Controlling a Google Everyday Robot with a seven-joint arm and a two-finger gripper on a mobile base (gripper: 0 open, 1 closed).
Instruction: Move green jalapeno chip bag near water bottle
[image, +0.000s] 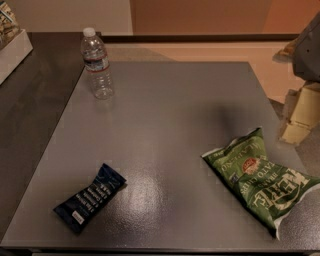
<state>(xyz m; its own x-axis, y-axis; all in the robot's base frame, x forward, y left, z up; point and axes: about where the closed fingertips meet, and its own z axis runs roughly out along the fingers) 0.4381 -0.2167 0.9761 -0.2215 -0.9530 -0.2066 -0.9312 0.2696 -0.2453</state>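
Note:
The green jalapeno chip bag (260, 182) lies flat on the grey table (170, 125) near its right front corner, with white lettering and a small red-and-white logo. The water bottle (96, 62) stands upright at the far left corner of the table, clear with a white cap and a pale label band. My gripper (301, 114) shows as a grey and cream shape at the right edge of the view, above and just beyond the table's right edge, behind the chip bag and apart from it. It holds nothing that I can see.
A dark blue snack packet (90, 198) lies near the table's front left. A white box (12, 47) with items stands on the dark counter at the far left. A wooden wall runs behind the table.

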